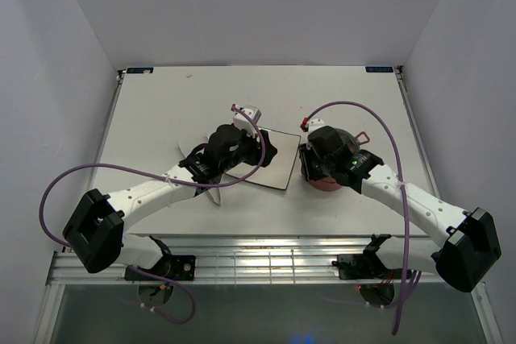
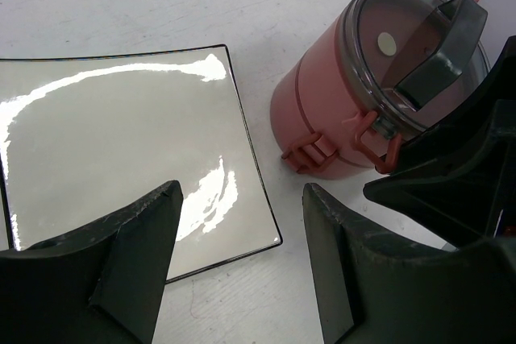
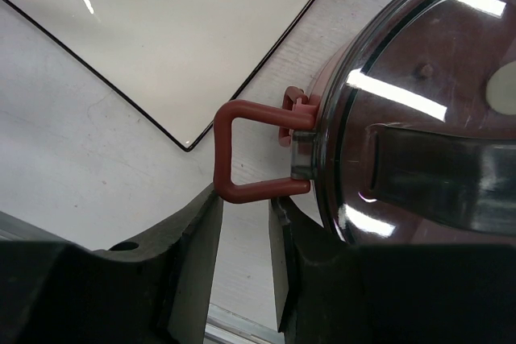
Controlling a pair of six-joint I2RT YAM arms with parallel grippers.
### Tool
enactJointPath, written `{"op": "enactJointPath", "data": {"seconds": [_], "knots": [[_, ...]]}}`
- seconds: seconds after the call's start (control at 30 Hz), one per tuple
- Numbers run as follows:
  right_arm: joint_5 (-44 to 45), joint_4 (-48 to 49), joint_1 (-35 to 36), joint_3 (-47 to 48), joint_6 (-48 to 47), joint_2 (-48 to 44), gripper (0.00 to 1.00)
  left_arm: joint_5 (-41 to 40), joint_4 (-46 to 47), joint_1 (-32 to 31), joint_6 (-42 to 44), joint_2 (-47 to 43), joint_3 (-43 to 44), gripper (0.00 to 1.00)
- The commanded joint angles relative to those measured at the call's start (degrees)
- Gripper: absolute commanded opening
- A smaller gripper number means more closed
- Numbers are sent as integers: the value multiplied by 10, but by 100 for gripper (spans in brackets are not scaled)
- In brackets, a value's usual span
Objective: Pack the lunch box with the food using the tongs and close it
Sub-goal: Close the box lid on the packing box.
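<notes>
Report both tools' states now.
Left tool: open, empty, above the square plate.
Right tool: slightly open, tips at the clasp loop of the lunch box; no grip seen.

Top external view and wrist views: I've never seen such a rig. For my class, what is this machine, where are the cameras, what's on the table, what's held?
It's a robot: a left arm and a right arm on a table. One camera looks down from above; one rides each wrist. On the table: a square plate and a red lunch box, lid on. The left end effector hangs open, empty. The right end effector sits at the box's red clasp, jaws slightly apart; grip unclear.
</notes>
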Motion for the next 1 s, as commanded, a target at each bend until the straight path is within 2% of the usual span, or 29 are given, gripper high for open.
{"op": "enactJointPath", "data": {"seconds": [0.0,0.2,0.3,0.33,0.43,0.5,0.63,0.77,0.97], "knots": [[5,25,2,26,-10,4,36,6,10,3,2,-2,19,72],[-16,3,2,22,-11,-18,35,9,1,3,6,-13,22,72],[-57,-18,2,20,-14,-57,36,14,-5,3,20,-24,30,72],[-89,-21,2,18,-15,-68,35,19,-4,3,25,-27,32,72],[-108,-37,3,29,-14,-112,35,61,6,3,36,-38,38,70],[-90,-50,2,50,-5,-127,34,96,13,3,36,-38,44,70],[43,-56,-2,76,5,-110,33,169,30,2,29,-17,49,68],[58,-67,-50,103,5,-44,32,199,28,-17,49,13,66,66],[82,-66,-65,104,3,-30,31,211,23,-31,63,41,80,63]]}}
